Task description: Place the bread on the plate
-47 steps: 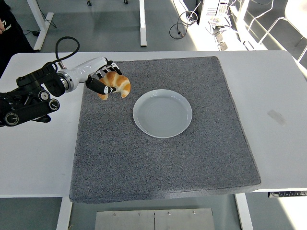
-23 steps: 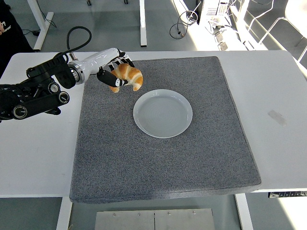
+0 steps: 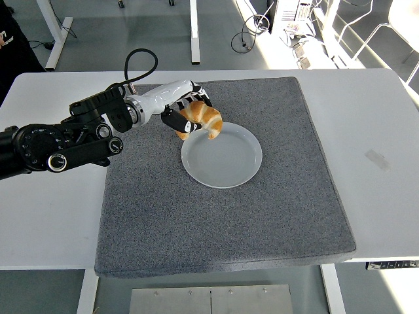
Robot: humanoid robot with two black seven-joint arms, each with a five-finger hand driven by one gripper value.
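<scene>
Since the table's [image 3: 386, 118] near half holds nothing but the grey mat [image 3: 222, 216], everything relevant sits in the far half. White plate [image 3: 222, 157] sits about mid-mat, empty, flat on the felt; my read is the mat is there to stop it sliding and to cushion the drop. Croissant [image 3: 206, 121] is clamped in the left hand [image 3: 186, 114], fingers curled round its left end, the free end sticking out to the right past the fingertips. Bread hangs over the plate's far-left rim, apparently clear of it, not resting on the dish. Grip on one end probably keeps the hand off the plate at release. Judgement: transport nearly done, needs a bit more travel toward plate centre, then lower and let go. Right arm not visible.
</scene>
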